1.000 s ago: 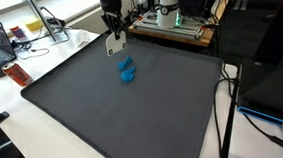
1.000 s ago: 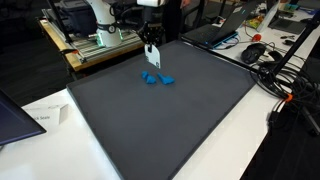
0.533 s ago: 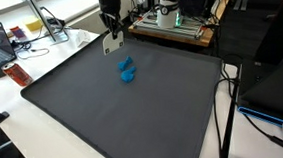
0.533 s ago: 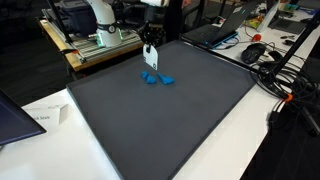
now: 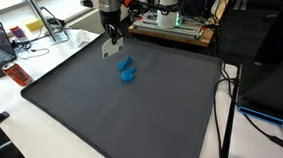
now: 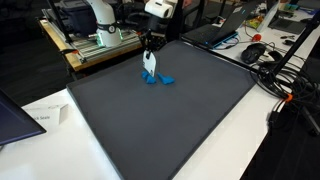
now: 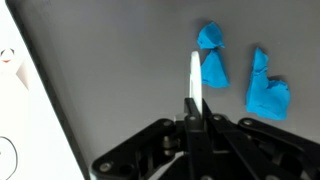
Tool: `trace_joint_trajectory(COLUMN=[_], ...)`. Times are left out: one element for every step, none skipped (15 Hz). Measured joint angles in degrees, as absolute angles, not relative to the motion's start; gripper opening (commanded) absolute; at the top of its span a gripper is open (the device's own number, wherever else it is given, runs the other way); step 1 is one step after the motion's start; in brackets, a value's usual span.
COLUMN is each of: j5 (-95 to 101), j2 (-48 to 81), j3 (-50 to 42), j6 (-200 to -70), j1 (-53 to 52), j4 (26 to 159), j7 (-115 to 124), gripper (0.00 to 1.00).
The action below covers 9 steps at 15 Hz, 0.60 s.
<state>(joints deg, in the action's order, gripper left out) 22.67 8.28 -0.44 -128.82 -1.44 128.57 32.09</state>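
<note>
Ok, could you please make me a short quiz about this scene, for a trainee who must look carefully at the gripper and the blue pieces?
1. True or false: the gripper is shut on a thin white piece.
2. How many blue pieces lie on the dark mat? A) one B) two C) four
3. In the wrist view, on which side of the white piece do the blue pieces lie?
Key: 1 true; 2 B; 3 on the right.
</note>
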Motion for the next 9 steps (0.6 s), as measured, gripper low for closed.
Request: trace_joint_trajectory(j5=[23.3, 23.9, 24.5, 25.3, 26.1, 26.8, 27.4, 27.9, 28.4], j2=[9.0, 9.7, 10.3, 10.9, 11.6, 12.2, 12.8, 13.3, 13.9], j3=[-0.7, -0.9, -1.1, -1.4, -1.7, -1.9, -2.2, -2.4, -2.7], j6=[-128.7, -128.6, -128.4, -128.4, -128.1, -128.0, -127.8, -127.5, -127.3], j1=[-1.6, -1.8, -1.9, -2.2, -2.5, -2.9, -3.2, -3.5, -3.9], j4=[128.2, 127.7, 127.3, 126.9, 126.5, 126.2, 125.8, 125.5, 125.2], j7=[33.4, 34.6, 36.0, 37.5, 39.1, 40.6, 41.9, 43.2, 44.4], gripper=[0.01, 0.01, 0.01, 0.01, 0.01, 0.01, 0.01, 0.01, 0.01])
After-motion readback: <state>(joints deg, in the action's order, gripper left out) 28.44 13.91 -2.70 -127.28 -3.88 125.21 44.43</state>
